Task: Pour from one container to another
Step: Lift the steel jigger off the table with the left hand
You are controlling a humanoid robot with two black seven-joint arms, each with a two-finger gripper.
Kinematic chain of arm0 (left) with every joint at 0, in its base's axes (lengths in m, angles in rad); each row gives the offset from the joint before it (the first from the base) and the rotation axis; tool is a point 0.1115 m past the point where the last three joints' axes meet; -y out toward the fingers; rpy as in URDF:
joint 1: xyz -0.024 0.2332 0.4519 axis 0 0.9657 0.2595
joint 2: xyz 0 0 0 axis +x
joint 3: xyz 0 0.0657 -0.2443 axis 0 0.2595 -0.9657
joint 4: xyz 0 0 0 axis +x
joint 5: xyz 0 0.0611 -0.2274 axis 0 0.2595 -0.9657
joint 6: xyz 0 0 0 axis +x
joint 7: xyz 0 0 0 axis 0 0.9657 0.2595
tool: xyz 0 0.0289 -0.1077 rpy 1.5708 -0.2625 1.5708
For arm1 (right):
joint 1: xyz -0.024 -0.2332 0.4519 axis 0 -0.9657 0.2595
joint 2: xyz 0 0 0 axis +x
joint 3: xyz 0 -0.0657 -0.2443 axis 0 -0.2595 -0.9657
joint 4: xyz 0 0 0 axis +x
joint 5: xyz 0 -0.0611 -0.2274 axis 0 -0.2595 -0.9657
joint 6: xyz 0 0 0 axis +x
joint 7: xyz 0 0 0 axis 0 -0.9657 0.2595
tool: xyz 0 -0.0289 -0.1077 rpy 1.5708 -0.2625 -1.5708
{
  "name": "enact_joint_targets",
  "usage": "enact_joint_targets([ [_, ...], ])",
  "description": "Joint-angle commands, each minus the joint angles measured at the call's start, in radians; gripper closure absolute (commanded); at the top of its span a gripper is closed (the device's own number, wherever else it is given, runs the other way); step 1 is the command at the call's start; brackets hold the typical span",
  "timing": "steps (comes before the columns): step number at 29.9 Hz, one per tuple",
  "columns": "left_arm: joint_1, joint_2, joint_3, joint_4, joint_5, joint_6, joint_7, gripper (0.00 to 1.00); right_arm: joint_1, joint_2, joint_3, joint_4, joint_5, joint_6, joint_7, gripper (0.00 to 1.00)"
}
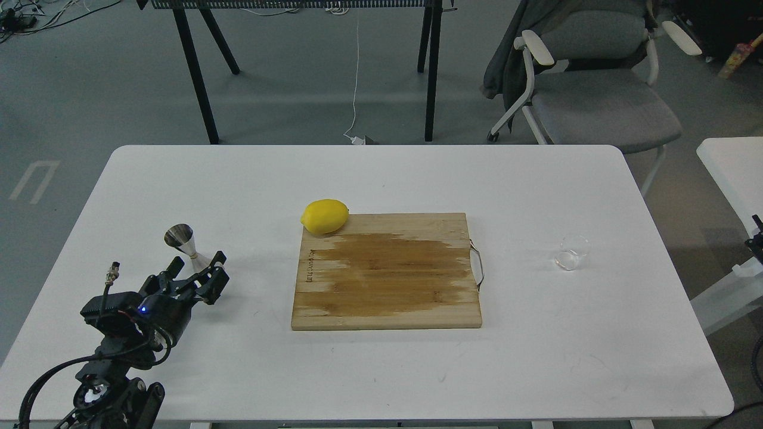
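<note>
The steel jigger (182, 242) stands upright at the table's left. My left gripper (198, 263) is open right in front of it, one finger on each side of the jigger's lower cone; I cannot tell if they touch it. The clear glass tumbler (572, 252) stands alone far off on the right side of the table, and I cannot tell whether it holds anything. Only a dark sliver of my right arm (757, 237) shows at the right edge, off the table, and its fingers cannot be made out.
A wooden cutting board (387, 280) with a metal handle lies in the middle of the white table (381, 173). A yellow lemon (325, 215) rests at its back left corner. A grey chair (596, 101) stands behind the table, and a second white table (733, 161) is at the right.
</note>
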Motion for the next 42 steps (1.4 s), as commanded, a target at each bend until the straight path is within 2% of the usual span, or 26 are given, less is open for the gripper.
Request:
enact_joint_targets([
  [1, -0.027, 0.0, -0.002, -0.021, 0.0, 0.001, 0.0, 0.04, -0.006, -0.001, 0.002, 0.0, 0.0, 0.0, 0.0, 0.0],
  [10, -0.113, 0.0, -0.005, -0.139, 0.001, 0.024, 0.0, 0.05, -0.02, -0.001, 0.02, 0.0, 0.0, 0.0, 0.0, 0.0],
  [17, -0.187, 0.001, -0.005, -0.282, 0.021, 0.08, 0.0, 0.13, -0.024, -0.011, 0.025, 0.0, 0.0, 0.0, 0.0, 0.0],
  [20, -0.191, 0.0, -0.029, -0.294, 0.052, 0.094, 0.0, 0.22, -0.026, -0.011, 0.025, 0.0, 0.0, 0.0, 0.0, 0.0],
  [22, -0.191, -0.002, -0.059, -0.294, 0.086, 0.096, 0.0, 0.32, -0.026, -0.011, 0.025, 0.0, 0.0, 0.0, 0.0, 0.0],
  [28, -0.204, -0.009, -0.141, -0.294, 0.19, 0.096, 0.0, 0.79, -0.026, -0.009, 0.025, 0.0, 0.0, 0.0, 0.0, 0.0],
  [30, -0.205, -0.012, -0.16, -0.294, 0.198, 0.096, 0.0, 0.89, -0.026, -0.011, 0.025, 0.0, 0.0, 0.0, 0.0, 0.0],
  [34, -0.207, -0.011, -0.165, -0.293, 0.199, 0.096, 0.0, 0.93, -0.026, -0.011, 0.025, -0.002, 0.0, 0.0, 0.0, 0.0],
  [42, -0.259, 0.015, -0.166, -0.294, 0.198, 0.087, 0.0, 0.93, -0.03, -0.009, 0.025, -0.002, 0.0, 0.0, 0.0, 0.0],
])
